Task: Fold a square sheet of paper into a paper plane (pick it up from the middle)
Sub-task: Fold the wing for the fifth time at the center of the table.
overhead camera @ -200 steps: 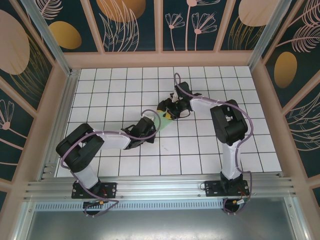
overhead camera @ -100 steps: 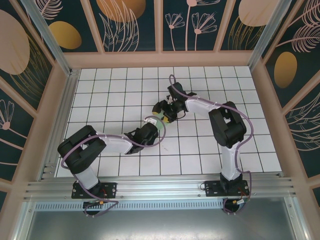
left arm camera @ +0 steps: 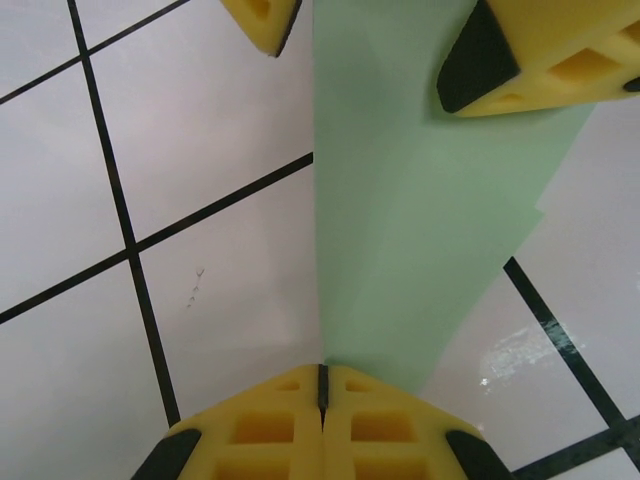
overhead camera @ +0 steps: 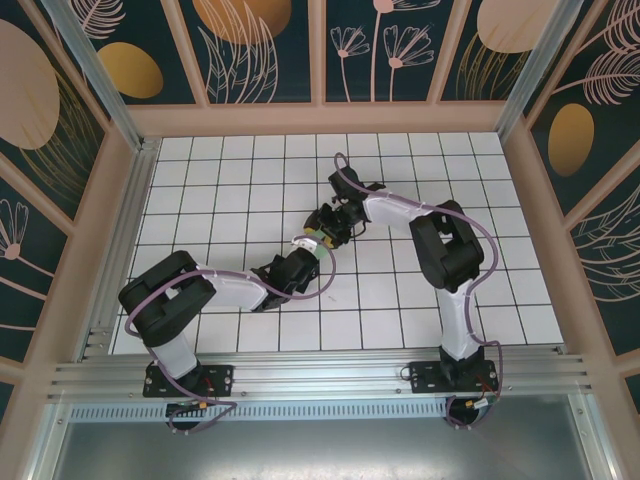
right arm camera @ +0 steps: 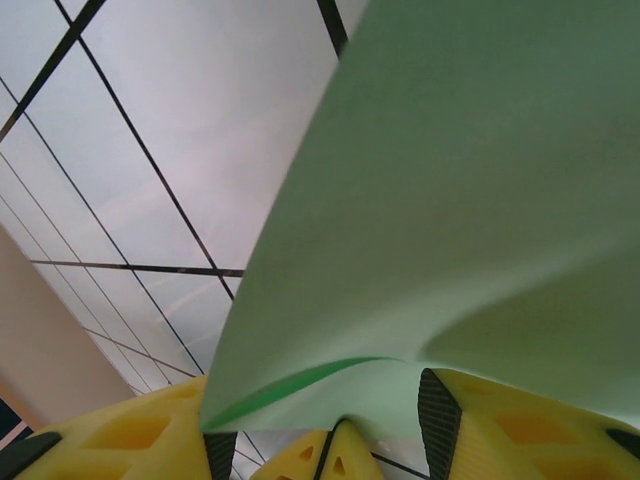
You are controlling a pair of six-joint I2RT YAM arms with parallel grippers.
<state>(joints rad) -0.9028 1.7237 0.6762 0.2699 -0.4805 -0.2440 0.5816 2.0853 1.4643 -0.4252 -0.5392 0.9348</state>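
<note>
Two arms meet a little left of the table's (overhead camera: 420,300) centre, with the paper (overhead camera: 319,254) stretched between them; from above it shows as a pale green sliver between the two wrists. The left gripper (overhead camera: 307,262) comes in low from the near left; the right gripper (overhead camera: 320,234) reaches in from the far right and points back toward it.

Seen from the left wrist, the left gripper (left arm camera: 322,385) is clenched, its yellow pads pressed together on the near end of the paper (left arm camera: 410,220). The paper runs away from it as a long green strip over the white tiles (left arm camera: 200,150); its left edge is straight, its right edge slants and steps inward toward the near end, and a faint lengthwise crease shows. At the far end stands the right gripper (left arm camera: 370,60), released. Its fingers (left arm camera: 540,50) are spread across the strip's width; one stands just off the left edge with tile showing between, and the other lies over the right side. Whether that one touches the sheet cannot be told.

Seen from the right wrist, the paper (right arm camera: 480,200) rises in a curve above the right gripper (right arm camera: 320,400), whose fingers stand apart on either side of it; a darker green band shows along the lower edge of the curve, just above the fingers.
</note>
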